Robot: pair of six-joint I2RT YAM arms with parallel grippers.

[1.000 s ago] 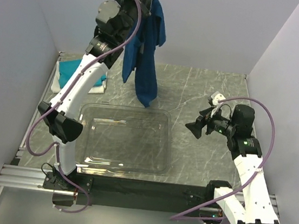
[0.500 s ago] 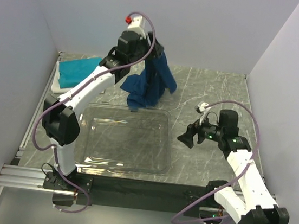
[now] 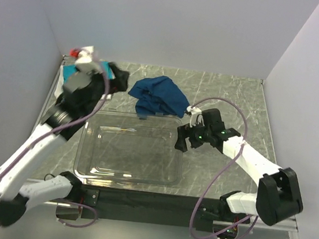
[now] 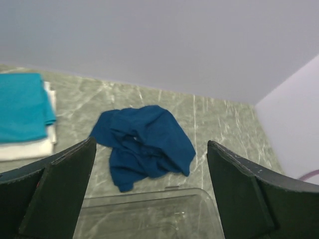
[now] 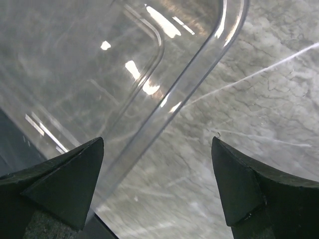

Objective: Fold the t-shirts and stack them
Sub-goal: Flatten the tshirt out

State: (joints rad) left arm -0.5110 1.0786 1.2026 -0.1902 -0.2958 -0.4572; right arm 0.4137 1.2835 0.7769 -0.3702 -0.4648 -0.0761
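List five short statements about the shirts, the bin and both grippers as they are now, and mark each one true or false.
1. The navy t-shirt lies crumpled on the table, just beyond the far rim of the clear bin. True.
2. The left gripper holds the navy t-shirt. False: its jaws stand open with nothing between them, and the shirt lies on the table.
3. The teal t-shirt lies folded on top of the white t-shirt. True.
4. A folded shirt lies in the clear bin. False: no shirt is in it.
5. The right gripper is shut on the bin's rim. False: it is open, over the rim at a corner of the bin.
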